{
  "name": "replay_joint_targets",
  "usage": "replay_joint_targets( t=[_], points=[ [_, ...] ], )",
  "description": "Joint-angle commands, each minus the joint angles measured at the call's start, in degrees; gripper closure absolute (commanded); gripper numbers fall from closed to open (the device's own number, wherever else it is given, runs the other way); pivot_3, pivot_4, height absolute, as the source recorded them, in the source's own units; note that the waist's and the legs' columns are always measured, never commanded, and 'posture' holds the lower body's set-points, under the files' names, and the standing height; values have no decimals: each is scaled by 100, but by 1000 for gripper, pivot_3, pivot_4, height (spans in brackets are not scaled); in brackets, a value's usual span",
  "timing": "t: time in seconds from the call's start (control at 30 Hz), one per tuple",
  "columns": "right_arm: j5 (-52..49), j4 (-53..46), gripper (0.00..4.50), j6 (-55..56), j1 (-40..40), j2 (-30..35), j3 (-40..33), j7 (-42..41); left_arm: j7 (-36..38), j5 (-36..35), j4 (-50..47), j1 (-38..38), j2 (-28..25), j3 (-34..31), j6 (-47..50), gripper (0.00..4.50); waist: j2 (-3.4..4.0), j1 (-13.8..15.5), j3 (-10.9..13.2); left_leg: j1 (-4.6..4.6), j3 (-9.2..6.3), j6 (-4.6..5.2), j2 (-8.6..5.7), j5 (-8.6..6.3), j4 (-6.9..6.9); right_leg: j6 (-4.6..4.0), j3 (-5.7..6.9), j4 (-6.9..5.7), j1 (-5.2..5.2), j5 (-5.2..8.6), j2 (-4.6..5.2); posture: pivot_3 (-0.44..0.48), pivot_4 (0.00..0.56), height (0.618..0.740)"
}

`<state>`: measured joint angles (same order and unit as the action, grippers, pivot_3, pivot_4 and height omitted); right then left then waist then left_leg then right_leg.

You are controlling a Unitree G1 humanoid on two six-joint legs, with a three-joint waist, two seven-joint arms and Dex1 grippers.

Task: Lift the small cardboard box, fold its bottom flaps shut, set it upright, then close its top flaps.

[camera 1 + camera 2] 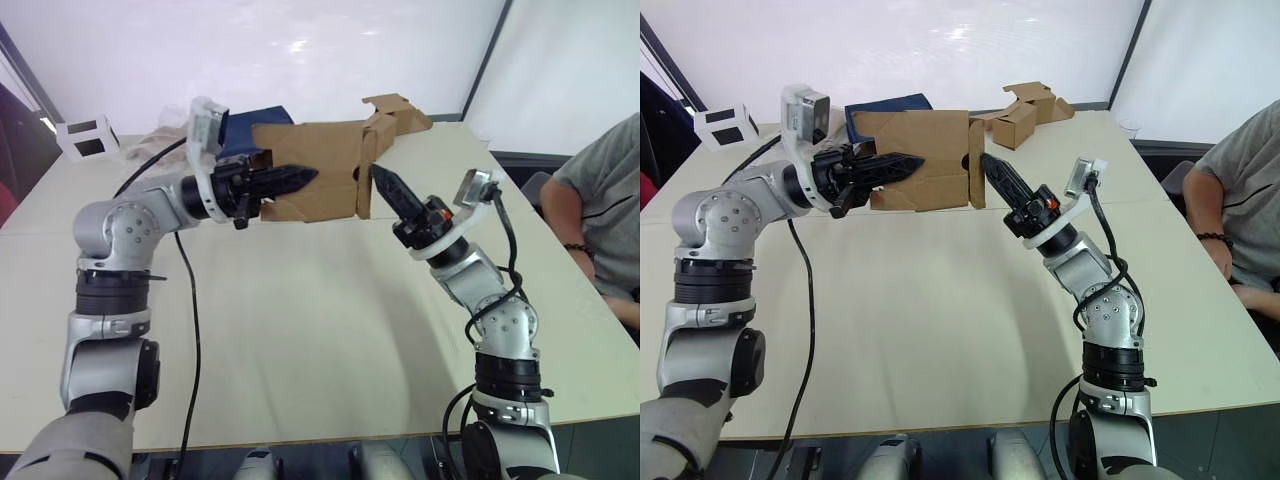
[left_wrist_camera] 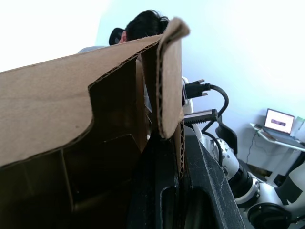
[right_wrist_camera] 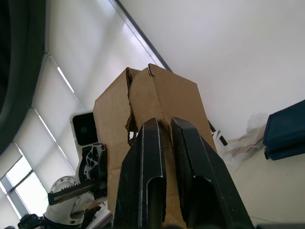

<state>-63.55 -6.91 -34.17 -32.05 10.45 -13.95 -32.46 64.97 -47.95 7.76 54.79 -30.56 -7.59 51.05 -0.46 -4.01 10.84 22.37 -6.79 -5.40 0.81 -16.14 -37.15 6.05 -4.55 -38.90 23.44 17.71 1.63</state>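
The small cardboard box [image 1: 322, 160] is plain brown and sits between my two grippers over the far half of the table, its broad side facing me. My left gripper [image 1: 305, 177] reaches in from the left and is shut on a cardboard wall [image 2: 169, 90], whose edge runs down between the fingers. One flap [image 1: 365, 187] at the box's right end stands edge-on; I cannot tell whether it belongs to the bottom flaps or the top flaps. My right gripper [image 1: 381, 176] is shut, its tips against that flap, with the box [image 3: 157, 109] just beyond its fingers [image 3: 143, 176].
Behind the box lie another brown box with a cardboard strip [image 1: 398, 114], a dark blue object [image 1: 250, 128] and crumpled plastic [image 1: 158, 138]. A white cube with black squares [image 1: 88, 135] sits at the far left corner. A person [image 1: 600, 200] sits at the table's right edge.
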Motion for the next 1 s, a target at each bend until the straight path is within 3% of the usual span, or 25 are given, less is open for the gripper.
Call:
replay_joint_targets(
  t=[0.03,0.57,1.0],
  points=[
    [-365,-106,4140,-59,-122,-14,-181,-45,65,-150,-136,59,-95,-139,37,4500,0,1,0,0,0,0,0,0,0,0,0,0,0,0,0,0,150,740],
    [-37,-204,4140,10,-48,-46,110,-27,76,-5,-137,20,55,14,-94,4500,0,1,0,0,0,0,0,0,1,0,0,0,0,0,0,0,150,740],
    [-489,-394,4140,-105,-52,-266,61,113,109,188,8,20,114,118,-308,4500,0,1,0,0,0,1,0,0,1,0,0,0,1,0,0,0,150,740]
  ],
)
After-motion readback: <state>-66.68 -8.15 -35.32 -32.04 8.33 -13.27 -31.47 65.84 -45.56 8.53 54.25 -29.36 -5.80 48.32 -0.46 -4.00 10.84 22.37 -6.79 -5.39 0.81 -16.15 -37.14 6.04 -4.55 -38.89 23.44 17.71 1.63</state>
